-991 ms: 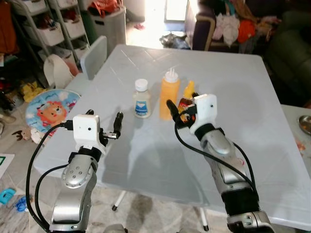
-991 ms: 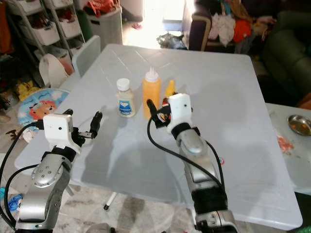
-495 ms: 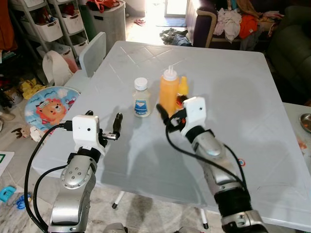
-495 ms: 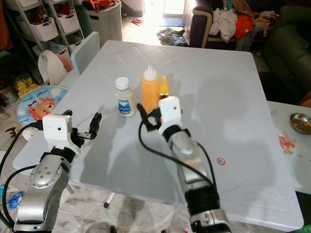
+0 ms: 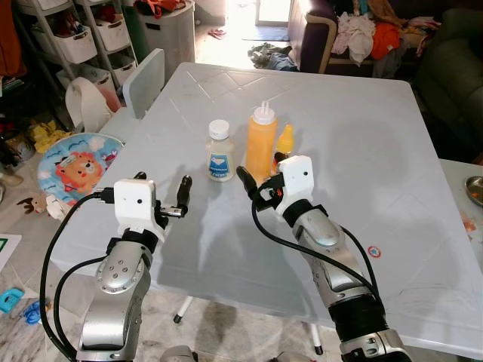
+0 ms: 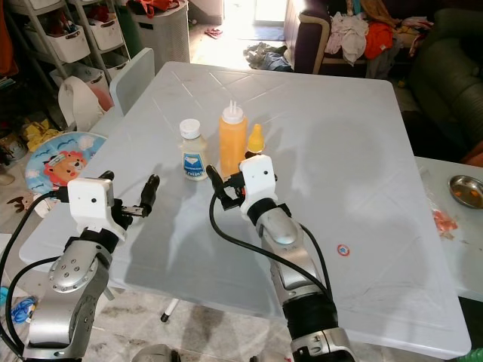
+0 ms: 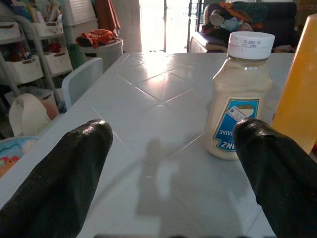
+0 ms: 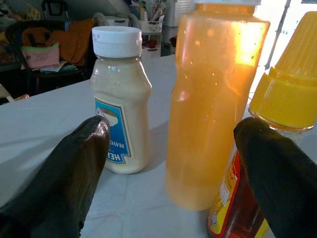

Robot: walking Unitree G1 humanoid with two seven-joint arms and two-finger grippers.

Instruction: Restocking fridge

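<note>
Nothing is stocked yet, by the look of it: all three bottles stand on the white table (image 5: pixel 355 151) and no fridge is in sight, so you have the whole job ahead.

Nearest you, the left gripper (image 5: pixel 181 197) hangs over the table's near left part, jaws wide and empty. In its wrist view the mayonnaise jar (image 7: pixel 237 104) sits off toward one finger, well beyond the tips. This arm looks idle.

The right gripper (image 5: pixel 253 187) is the working one. It sits just in front of the bottles, fingers spread wide, holding nothing. Its wrist view frames the orange squeeze bottle (image 8: pixel 208 99) between the two black fingers, so that is likely your first pick. No contact yet.

The row stands around the middle of the table, left of centre: mayonnaise jar (image 5: pixel 219 151) on the left, orange squeeze bottle (image 5: pixel 262 142) just beside it, yellow-capped sauce bottle (image 5: pixel 284 141) tight against the far right side of that one.

Still left: close on a bottle, lift it, carry it to the fridge, then repeat for the other two. Mind the tight spacing, since a wide finger could knock a neighbour.
</note>
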